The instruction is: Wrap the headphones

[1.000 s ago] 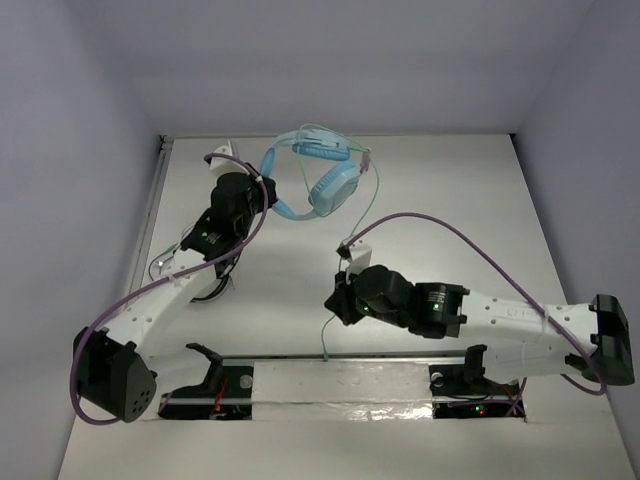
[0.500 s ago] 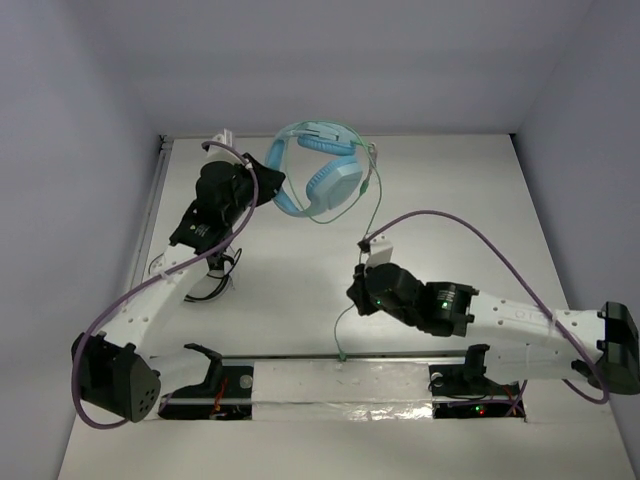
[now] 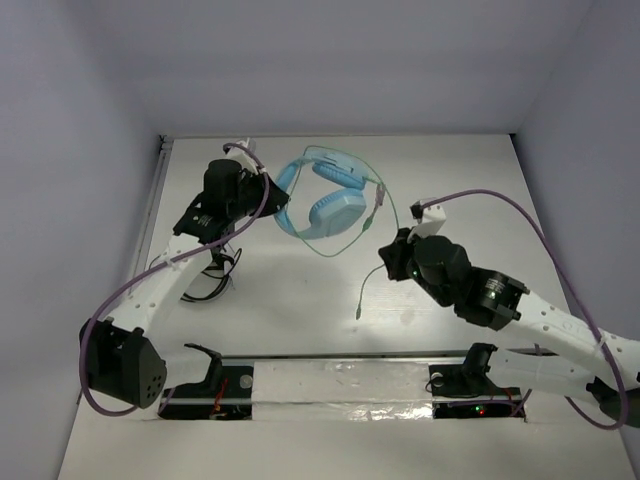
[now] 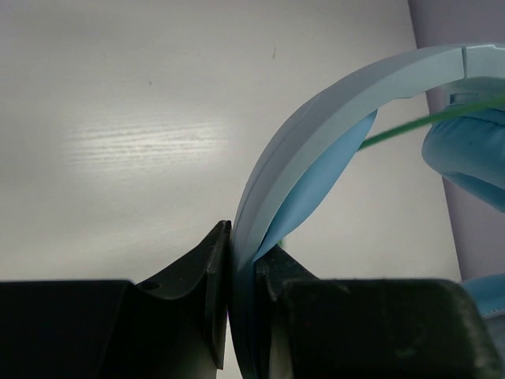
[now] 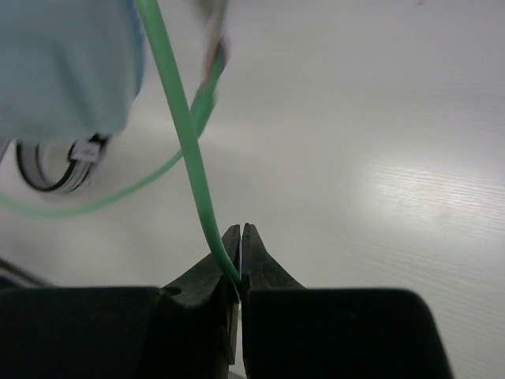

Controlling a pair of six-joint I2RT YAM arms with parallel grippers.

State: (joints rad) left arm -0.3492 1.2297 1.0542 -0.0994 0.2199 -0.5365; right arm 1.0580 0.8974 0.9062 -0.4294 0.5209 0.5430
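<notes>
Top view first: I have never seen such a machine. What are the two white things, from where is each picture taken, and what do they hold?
They are two robot arms on a white table, seen from above. The other two pictures come from a camera on each wrist. The left arm has its jaws shut on the headband of light blue headphones. The right arm pinches their thin green cable in its jaws. A small coiled bundle lies on the table.

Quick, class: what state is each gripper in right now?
Left gripper: closed on the headband.
Right gripper: closed on the cable.
</notes>
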